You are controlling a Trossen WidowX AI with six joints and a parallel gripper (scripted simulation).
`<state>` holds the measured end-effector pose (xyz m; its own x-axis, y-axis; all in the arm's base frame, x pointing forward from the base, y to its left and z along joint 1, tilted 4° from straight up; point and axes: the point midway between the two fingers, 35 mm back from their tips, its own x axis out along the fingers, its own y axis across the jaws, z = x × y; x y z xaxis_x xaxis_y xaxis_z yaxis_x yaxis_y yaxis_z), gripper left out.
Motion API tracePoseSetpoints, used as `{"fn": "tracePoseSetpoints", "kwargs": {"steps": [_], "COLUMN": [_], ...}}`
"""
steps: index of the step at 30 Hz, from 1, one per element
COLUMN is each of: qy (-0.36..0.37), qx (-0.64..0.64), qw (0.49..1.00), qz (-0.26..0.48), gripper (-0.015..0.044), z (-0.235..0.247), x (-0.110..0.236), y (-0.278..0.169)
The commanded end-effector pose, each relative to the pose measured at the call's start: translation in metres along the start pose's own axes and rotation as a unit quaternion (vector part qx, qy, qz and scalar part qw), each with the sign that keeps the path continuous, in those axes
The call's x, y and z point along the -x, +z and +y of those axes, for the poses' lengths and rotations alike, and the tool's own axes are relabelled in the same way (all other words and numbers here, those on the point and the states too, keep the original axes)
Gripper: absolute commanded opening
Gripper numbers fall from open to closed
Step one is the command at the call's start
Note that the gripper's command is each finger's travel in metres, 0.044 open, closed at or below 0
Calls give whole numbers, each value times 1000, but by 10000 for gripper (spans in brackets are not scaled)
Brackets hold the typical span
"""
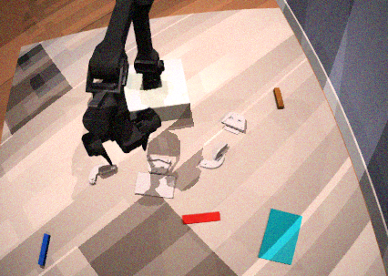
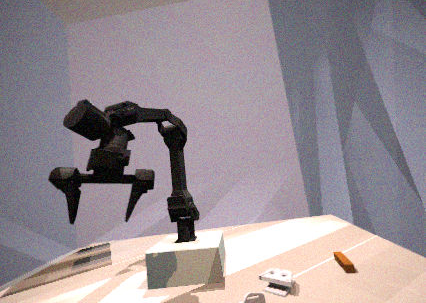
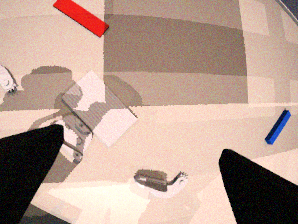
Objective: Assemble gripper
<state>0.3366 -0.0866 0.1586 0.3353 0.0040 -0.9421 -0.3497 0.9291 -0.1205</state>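
My gripper (image 1: 127,156) (image 2: 100,221) (image 3: 144,145) is wide open and empty, pointing down above the table near one jaw. That pale curved jaw (image 1: 107,169) (image 3: 152,179) lies flat and shows between the fingers in the wrist view, low in the frame. The gripper base (image 1: 143,185) (image 3: 113,131) is a pale square plate with a narrower pin part beside it, partly behind the left finger in the wrist view. The second jaw (image 1: 221,152) (image 2: 254,298) (image 3: 7,80) lies apart from the base. The housing plate (image 1: 235,122) (image 2: 277,277), with two holes, lies farther off.
A red bar (image 1: 201,218) (image 3: 82,18), a teal sheet (image 1: 279,235), a blue bar (image 1: 44,250) (image 3: 278,127) and an orange bar (image 1: 279,98) (image 2: 344,262) lie around the parts. The arm stands on a white block (image 1: 175,86) (image 2: 200,265).
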Motion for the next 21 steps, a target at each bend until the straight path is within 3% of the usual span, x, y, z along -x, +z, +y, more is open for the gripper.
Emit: {"fn": "tracePoseSetpoints", "kwargs": {"steps": [1, 21], "qy": [14, 71], "qx": [50, 278], "qw": [999, 957], "qz": [12, 32], "gripper": [440, 440], "z": [13, 83], "x": [-12, -47], "y": [5, 28]}}
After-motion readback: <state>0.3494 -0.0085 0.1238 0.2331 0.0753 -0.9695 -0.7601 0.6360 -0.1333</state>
